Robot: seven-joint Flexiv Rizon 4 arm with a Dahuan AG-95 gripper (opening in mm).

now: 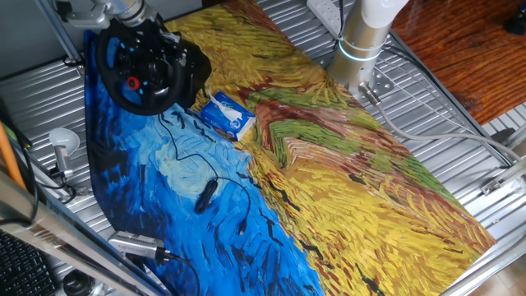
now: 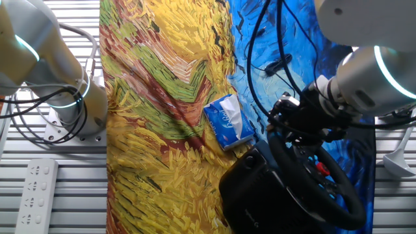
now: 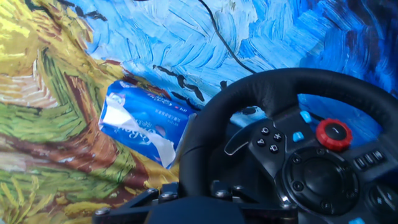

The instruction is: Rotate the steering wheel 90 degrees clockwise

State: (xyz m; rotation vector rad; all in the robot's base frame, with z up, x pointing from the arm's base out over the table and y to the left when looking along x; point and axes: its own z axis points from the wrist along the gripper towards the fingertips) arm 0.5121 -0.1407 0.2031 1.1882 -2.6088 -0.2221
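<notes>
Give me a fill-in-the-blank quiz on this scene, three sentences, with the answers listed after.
1. The round knob on the hub of the steering wheel is colored ____.
2. The blue-white tissue pack lies on the painted cloth, ____ the wheel's black base, not on top of it.
3. In the hand view, the gripper sits at the wheel's ____.

Missing words: red; beside; rim
</notes>
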